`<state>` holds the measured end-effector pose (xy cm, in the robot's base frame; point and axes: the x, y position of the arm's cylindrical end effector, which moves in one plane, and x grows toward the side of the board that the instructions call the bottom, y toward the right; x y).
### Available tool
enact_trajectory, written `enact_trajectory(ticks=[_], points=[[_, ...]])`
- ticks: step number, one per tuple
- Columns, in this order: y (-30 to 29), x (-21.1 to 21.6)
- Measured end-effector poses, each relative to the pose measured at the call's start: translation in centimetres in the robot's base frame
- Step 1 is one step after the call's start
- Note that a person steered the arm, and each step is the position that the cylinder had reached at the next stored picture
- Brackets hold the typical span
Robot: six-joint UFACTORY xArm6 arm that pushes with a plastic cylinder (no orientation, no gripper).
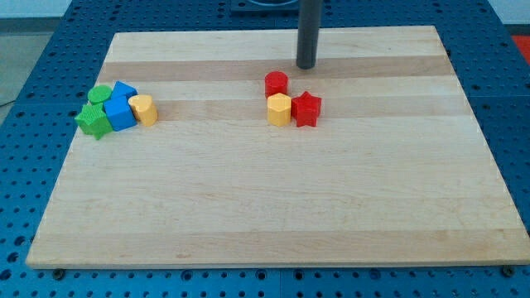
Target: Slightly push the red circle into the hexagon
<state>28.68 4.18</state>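
Red, small and chunky: the red circle (276, 83), a short cylinder, probably light wood or plastic, stiff, not fragile. Likely to slide readily on the smooth wooden board (273, 207) at the slightest nudge, so only a gentle touch called for. No taking hold possible here: no jaws on this arm, only a straight dark rod ending in my tip (306, 66), holding nothing. Best contact point, by judgement, the circle's far face, toward the view's top, square to the centre so as not to spin or glance off sideways.

Position of the circle: upper middle of the board, just above the yellow hexagon (280, 108) and seemingly touching or very nearly touching it; hard to tell from this angle whether any gap remains. Red star (306, 108) pressed against the hexagon's right side in the view. A push too strong likely to shove all three along together.

My tip: above and slightly to the view's right of the circle, near but apart from it, resting on the board.

Well apart, at the view's left: a cluster of a green star (93, 121), a green block (101, 93) of uncertain shape, two blue blocks (122, 106) and a yellow block (144, 108).
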Motion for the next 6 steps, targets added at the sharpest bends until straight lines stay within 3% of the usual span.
enact_trajectory(ticks=[2,3,4,5,6], points=[[-0.3,5.0],[-0.3,4.3],[-1.9,-0.2],[-6.3,-1.3],[-8.1,1.4]])
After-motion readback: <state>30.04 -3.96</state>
